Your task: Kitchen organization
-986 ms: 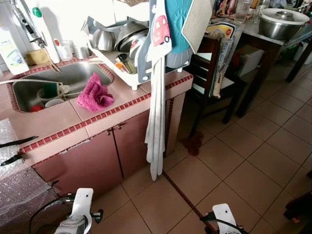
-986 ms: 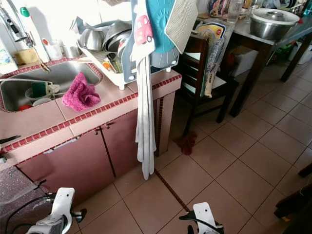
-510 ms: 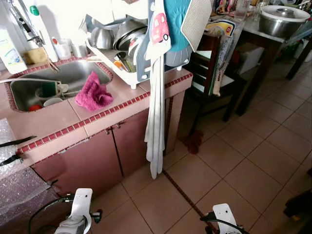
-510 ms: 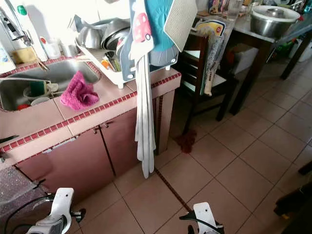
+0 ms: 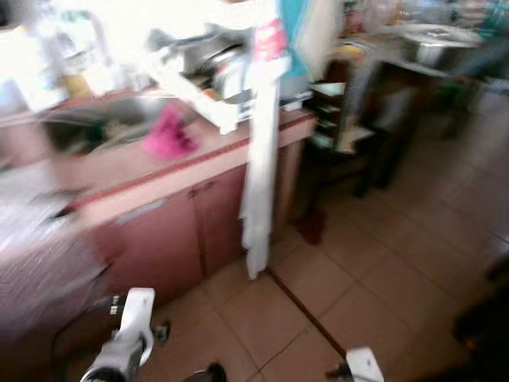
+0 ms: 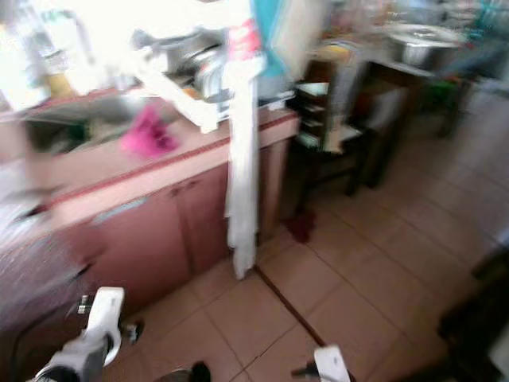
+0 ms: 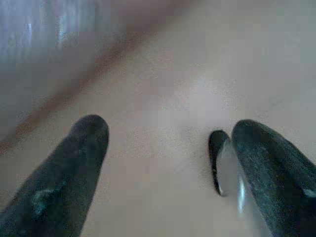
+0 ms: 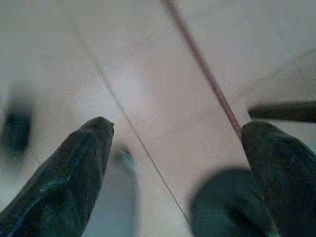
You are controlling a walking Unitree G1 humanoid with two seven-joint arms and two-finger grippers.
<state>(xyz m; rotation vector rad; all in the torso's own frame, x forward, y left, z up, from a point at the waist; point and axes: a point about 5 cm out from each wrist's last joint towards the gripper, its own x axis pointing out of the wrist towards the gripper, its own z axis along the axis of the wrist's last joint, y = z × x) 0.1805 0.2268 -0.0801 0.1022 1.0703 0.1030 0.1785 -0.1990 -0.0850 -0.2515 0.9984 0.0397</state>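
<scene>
The crumpled pink cloth [image 5: 170, 137] on the pink tiled counter [image 5: 159, 171] looks the likeliest thing to tidy; it lies well ahead of and above both grippers. The left gripper [image 7: 163, 163] and right gripper [image 8: 180, 168] hang low over the tan floor tiles [image 5: 374, 278], fingers spread wide, holding nothing. The views are blurred, so I would settle square to the counter before reaching. Farther back stands the white dish rack [image 5: 211, 76].

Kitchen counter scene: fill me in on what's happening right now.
Nothing is being handled. The head views are blurred. Both arms hang low over the tiled floor; the left gripper and right gripper are open and hold nothing. A pink cloth lies on the counter by the sink, and a long white towel hangs off the dish rack.
</scene>
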